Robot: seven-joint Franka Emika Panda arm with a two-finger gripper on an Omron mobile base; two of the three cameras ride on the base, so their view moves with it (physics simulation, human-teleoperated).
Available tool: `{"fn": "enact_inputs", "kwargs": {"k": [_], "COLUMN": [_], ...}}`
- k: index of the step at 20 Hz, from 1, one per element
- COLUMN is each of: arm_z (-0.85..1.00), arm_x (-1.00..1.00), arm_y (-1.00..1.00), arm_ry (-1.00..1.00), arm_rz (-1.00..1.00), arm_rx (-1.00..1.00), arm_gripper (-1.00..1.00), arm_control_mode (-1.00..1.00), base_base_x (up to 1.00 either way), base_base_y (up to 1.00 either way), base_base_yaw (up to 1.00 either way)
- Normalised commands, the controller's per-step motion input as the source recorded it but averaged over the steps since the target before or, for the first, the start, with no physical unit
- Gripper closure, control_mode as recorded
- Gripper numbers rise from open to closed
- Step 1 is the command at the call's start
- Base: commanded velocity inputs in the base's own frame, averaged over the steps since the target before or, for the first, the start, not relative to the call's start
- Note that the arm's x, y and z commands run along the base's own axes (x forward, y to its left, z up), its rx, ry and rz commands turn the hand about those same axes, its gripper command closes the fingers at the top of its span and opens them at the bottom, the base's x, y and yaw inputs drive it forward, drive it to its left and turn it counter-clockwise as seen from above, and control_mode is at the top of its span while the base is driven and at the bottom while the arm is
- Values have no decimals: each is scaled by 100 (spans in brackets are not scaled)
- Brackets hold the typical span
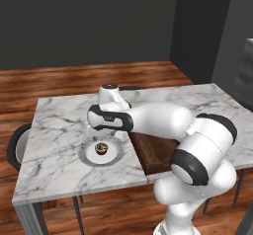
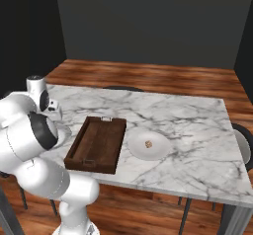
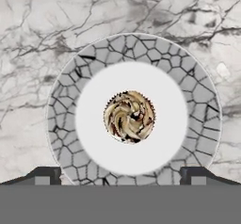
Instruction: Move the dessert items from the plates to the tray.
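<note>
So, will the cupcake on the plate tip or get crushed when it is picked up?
The cupcake looks small, so probably light. Its swirled topping seems soft and may smear. Upright at the plate's centre, it could tip if the open end effector closes unevenly.

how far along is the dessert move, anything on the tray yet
Nothing is done yet: the tray holds no dessert. In hand: the open gripper hangs above the cupcake, which sits in the middle of its plate, not gripped. Left: lift that cupcake across, then the tan cookie piece on the other plate beside the tray.
</note>
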Motion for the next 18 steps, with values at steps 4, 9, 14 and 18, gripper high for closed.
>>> {"fn": "enact_inputs", "kwargs": {"k": [4,9,14,18], "arm_z": [-12,-31,-49,-31], "arm_x": [8,2,12,4], "arm_y": [0,0,0,0], "arm_ry": [0,0,0,0], "arm_rz": [0,0,0,0], "arm_rx": [0,0,0,0], "arm_gripper": [-100,-100,-100,-100], "arm_control_mode": [-100,-100,-100,-100], "base_base_x": [0,0,0,0], "base_base_y": [0,0,0,0], "base_base_yaw": [0,0,0,0]}}
